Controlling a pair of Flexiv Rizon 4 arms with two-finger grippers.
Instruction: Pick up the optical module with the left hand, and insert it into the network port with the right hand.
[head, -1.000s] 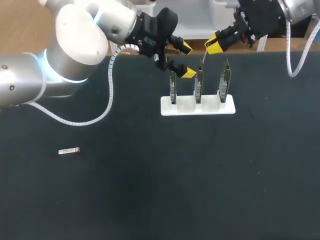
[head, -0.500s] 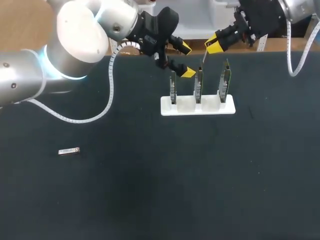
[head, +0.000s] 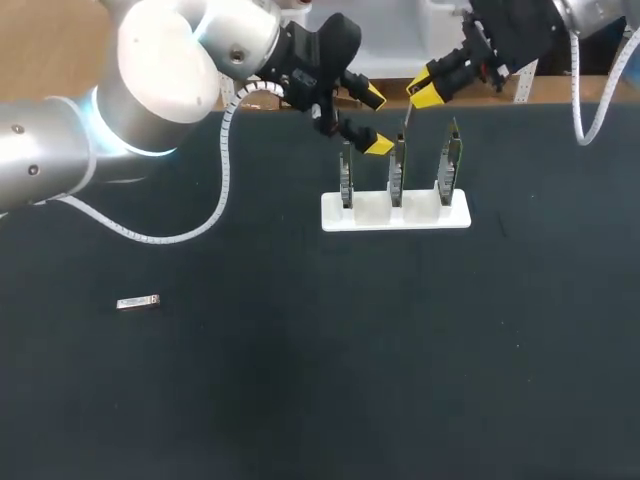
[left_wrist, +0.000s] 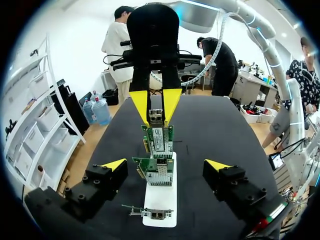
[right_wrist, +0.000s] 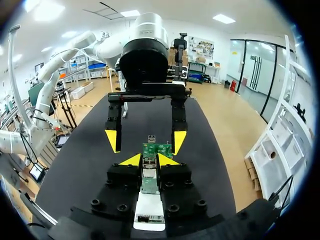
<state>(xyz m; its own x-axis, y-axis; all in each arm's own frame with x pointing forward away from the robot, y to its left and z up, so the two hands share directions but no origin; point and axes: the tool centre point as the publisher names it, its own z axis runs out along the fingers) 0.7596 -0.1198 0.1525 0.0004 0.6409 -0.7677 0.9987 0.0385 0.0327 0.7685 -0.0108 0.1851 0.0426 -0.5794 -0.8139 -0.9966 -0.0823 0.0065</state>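
Lying flat on the desk (head: 300, 400), far left of the card holder (head: 395, 217): optical module (head: 138, 302), long axis crosswise. My left gripper (head: 375, 121), fingers apart; my right gripper (head: 424, 93), fingers clamped on a small silver part (left_wrist: 156, 116), identity unclear.

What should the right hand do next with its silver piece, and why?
Probably ease it down toward a green circuit card in the white stand: the right gripper is shut on the small silver optical module above the cards, and the left gripper stands open.
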